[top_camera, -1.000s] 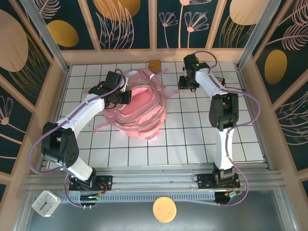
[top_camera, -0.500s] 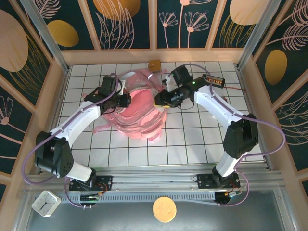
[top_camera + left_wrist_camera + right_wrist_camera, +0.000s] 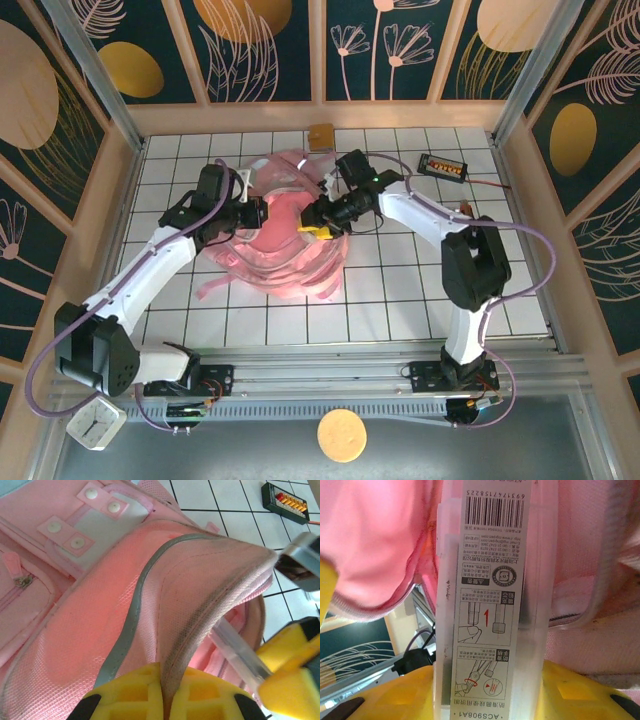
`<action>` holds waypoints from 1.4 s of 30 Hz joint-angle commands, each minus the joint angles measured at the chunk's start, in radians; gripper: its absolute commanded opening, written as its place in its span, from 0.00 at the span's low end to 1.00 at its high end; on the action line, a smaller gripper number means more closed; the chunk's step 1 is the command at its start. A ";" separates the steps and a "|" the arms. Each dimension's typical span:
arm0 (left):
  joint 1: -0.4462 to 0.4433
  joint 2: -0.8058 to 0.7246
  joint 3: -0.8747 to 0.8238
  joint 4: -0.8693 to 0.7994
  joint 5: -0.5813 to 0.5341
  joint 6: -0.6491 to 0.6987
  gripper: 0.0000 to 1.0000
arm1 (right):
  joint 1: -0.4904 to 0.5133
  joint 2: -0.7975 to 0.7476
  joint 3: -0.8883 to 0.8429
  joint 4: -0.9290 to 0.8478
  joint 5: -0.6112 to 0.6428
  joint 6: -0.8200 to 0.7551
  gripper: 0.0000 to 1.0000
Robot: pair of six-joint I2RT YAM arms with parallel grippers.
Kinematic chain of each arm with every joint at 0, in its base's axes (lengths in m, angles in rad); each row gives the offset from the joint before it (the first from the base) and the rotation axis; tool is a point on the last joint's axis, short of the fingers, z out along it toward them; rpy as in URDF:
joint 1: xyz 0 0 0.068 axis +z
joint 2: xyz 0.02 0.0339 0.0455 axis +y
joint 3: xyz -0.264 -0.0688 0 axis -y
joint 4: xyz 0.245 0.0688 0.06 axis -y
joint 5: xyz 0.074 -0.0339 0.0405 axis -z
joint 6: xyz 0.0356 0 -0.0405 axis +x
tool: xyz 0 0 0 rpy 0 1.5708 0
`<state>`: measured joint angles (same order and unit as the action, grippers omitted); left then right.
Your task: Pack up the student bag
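Observation:
The student bag [image 3: 285, 262], a large soft pink backpack, lies in the middle of the tiled table with its mouth held up. My left gripper [image 3: 254, 213] is shut on the bag's grey-trimmed rim [image 3: 172, 645], the fabric pinched between its yellow fingers [image 3: 130, 695]. My right gripper [image 3: 313, 224] is shut on a clear plastic case [image 3: 492, 580] with a barcode label, poking it into the bag's mouth from the right. In the left wrist view the case [image 3: 239, 650] and the right gripper's yellow fingers [image 3: 290, 665] sit just under the lifted rim. Pink fabric [image 3: 380, 540] surrounds the case.
A black device with coloured buttons [image 3: 443, 165] lies on the tiles at the back right, trailing a cable. A small brown square [image 3: 321, 134] rests against the back wall. Pink straps [image 3: 215, 288] trail off the bag's near left side. Wooden walls close in the table.
My right arm swung left from the back right, carrying the clear case to the bag's mouth, uncovering the black device. My left gripper lifted the bag's rim slightly.

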<state>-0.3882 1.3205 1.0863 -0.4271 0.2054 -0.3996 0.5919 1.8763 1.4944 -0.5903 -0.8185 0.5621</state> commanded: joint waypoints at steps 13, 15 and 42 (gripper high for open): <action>-0.072 -0.044 -0.038 0.188 0.074 -0.141 0.00 | 0.080 0.231 0.307 0.217 0.015 0.310 0.62; -0.072 -0.044 -0.039 0.177 0.057 -0.133 0.00 | 0.093 0.234 0.316 0.239 0.013 0.317 0.64; -0.052 -0.023 -0.008 -0.132 -0.358 -0.081 0.00 | -0.157 0.055 0.172 0.291 0.247 0.226 0.64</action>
<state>-0.4606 1.3098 1.0550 -0.4900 -0.0452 -0.4763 0.5007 1.9442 1.6554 -0.3401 -0.6617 0.8104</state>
